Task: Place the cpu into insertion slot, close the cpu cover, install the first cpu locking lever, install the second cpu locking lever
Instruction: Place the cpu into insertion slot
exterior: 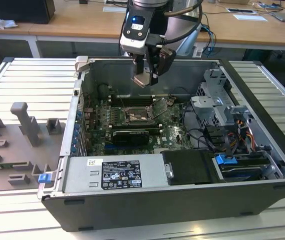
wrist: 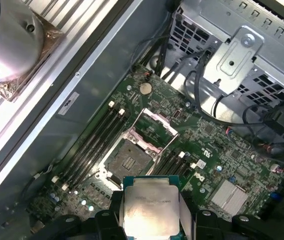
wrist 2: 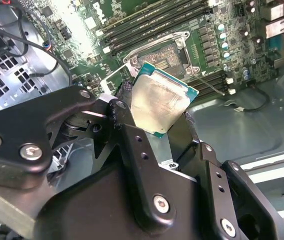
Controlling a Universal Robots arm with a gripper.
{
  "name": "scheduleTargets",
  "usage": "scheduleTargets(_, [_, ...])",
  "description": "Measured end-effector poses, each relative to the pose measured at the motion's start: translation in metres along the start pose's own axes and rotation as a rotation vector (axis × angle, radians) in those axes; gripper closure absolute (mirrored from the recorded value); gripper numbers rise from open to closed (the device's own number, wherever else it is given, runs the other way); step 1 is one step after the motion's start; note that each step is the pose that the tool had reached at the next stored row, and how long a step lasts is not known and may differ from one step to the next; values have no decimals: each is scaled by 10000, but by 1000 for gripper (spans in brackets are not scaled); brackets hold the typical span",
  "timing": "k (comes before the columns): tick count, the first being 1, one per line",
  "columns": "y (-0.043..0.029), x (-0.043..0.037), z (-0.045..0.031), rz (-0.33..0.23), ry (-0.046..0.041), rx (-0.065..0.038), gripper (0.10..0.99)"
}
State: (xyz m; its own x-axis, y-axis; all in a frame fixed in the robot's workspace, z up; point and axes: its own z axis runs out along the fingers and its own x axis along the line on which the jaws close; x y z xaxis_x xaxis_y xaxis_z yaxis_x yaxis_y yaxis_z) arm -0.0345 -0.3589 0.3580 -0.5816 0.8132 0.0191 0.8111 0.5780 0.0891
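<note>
Here: claw (exterior: 149, 75) clamped on chip (wrist 2: 159, 102) edges; exterior view, open socket (exterior: 134, 116) at six o'clock from claw, apart; cover (wrist: 154, 127) raised.

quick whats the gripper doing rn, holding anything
Gripper: shut on the cpu, held in the air over the board; the slot has no cpu in it yet.

The print on the power supply label (exterior: 120, 174) is unreadable.
</note>
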Motion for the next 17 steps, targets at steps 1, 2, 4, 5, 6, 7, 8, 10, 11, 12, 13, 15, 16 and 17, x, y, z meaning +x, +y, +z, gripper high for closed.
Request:
scheduleTargets(1, [-1,0,5,55,-4,-2,553])
scheduleTargets(2, [-2,0,18,119,-12,-1,553])
scheduleTargets(4, [-4,-1,39,123,-31,12,553])
scheduleTargets(5, [-5,-1,52,121,-40,19,553])
scheduleTargets(6, [-6,-1,62,121,-44,21,553])
scheduleTargets(7, [-6,-1,64,128,-46,24,553])
scheduleTargets(8, [-6,-1,65,134,-46,23,553])
scheduleTargets(10, [-6,-1,67,148,-47,22,553])
scheduleTargets(11, [-6,-1,68,157,-48,21,553])
scheduleTargets(12, [-6,-1,69,172,-49,20,553])
scheduleTargets(13, [-6,-1,69,190,-50,21,553])
scheduleTargets(15, [-7,-1,70,270,-57,19,553])
scheduleTargets(16, [-7,-1,71,337,-63,17,553])
scheduleTargets(17, [-7,-1,71,436,-72,16,553])
